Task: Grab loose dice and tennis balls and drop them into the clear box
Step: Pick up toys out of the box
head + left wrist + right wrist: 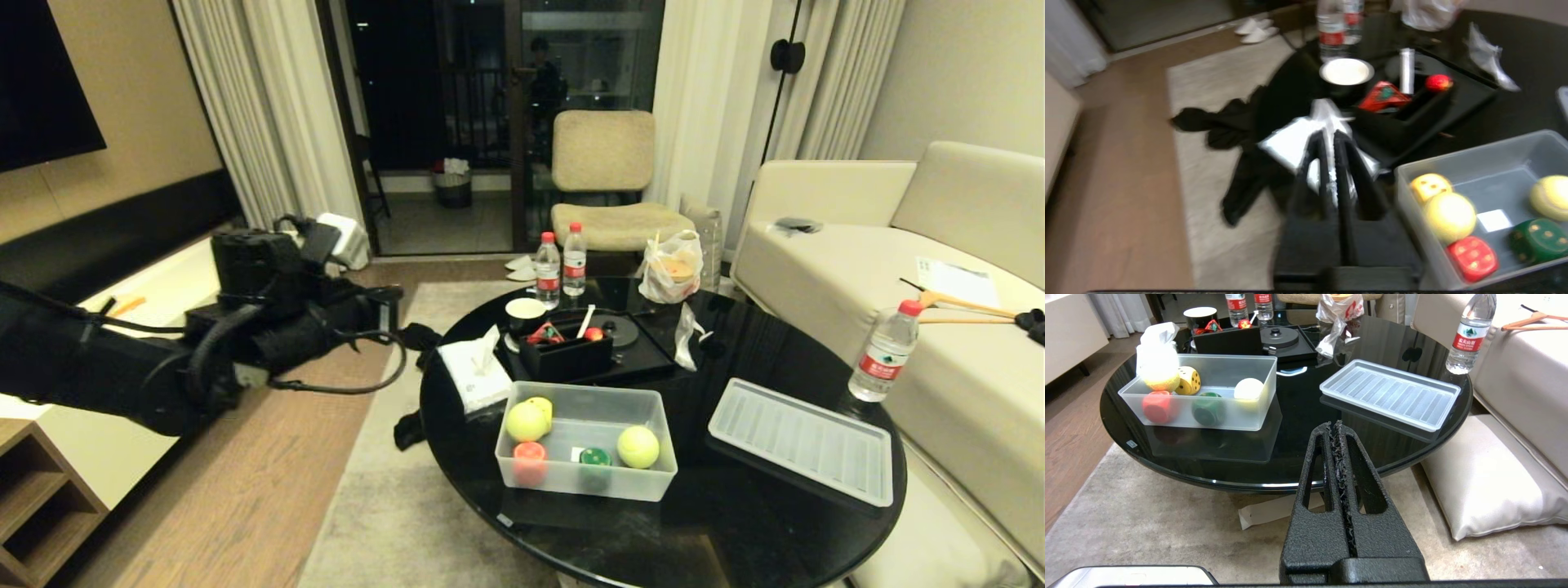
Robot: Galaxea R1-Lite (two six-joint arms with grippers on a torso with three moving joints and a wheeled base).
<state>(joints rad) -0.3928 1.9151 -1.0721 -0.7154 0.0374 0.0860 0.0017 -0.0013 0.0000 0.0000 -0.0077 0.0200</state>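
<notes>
Clear box point(649, 482) sits lidless on the round black surface point(735, 531), near its front edge. Inside: two tennis balls point(526, 422), one at the left end, the other point(638, 447) toward the right; yellow die point(1189, 380) tucked behind the left ball; red die point(529, 456) front-left; green die point(595, 457) front-middle. Ribbed lid point(804, 441) lies flat on the surface, right of the box, apart from it. Black organiser box point(566, 357) behind the clear box holds a red packet point(1383, 94), a small red ball point(1438, 82) and a white stick point(1406, 70). Tissue pack point(476, 374) just left of it. Left claw point(1331, 139) pinched together, empty, up off the surface's left side. Right claw point(1336, 430) also pinched together, empty, low in front of the surface.
</notes>
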